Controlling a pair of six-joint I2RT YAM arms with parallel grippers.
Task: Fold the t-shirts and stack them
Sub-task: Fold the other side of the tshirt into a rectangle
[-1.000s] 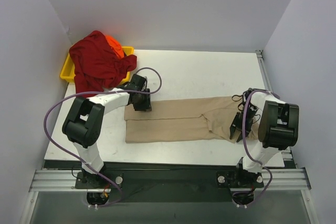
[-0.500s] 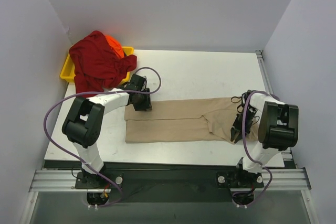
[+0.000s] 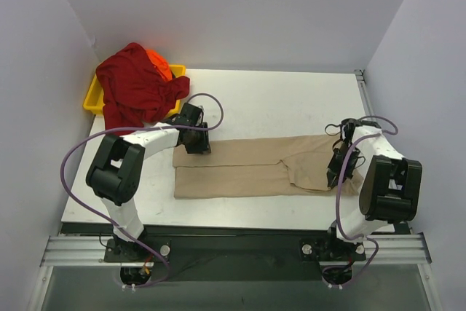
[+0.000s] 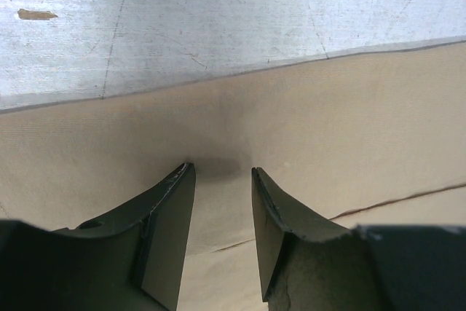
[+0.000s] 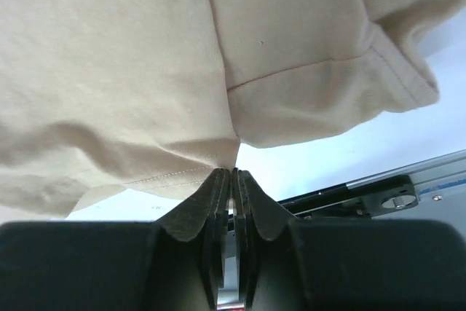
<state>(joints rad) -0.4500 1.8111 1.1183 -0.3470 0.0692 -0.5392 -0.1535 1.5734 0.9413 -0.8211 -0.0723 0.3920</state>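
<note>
A tan t-shirt lies as a long folded strip across the near middle of the table. My left gripper rests open on its far left edge, with both fingertips pressing the cloth and nothing pinched between them. My right gripper is shut on the right end of the tan t-shirt; in the right wrist view the jaws pinch a stitched edge of the cloth, which is raised off the table. A dark red t-shirt and an orange t-shirt are heaped at the far left.
A yellow tray at the far left corner holds the red and orange heap, which spills over its rim. Walls enclose the table on the left, back and right. A metal rail runs along the near edge.
My right gripper has closed onto the tan t-shirt's right end, and that arm's wrist has swung away from me. The left arm has not moved.
</note>
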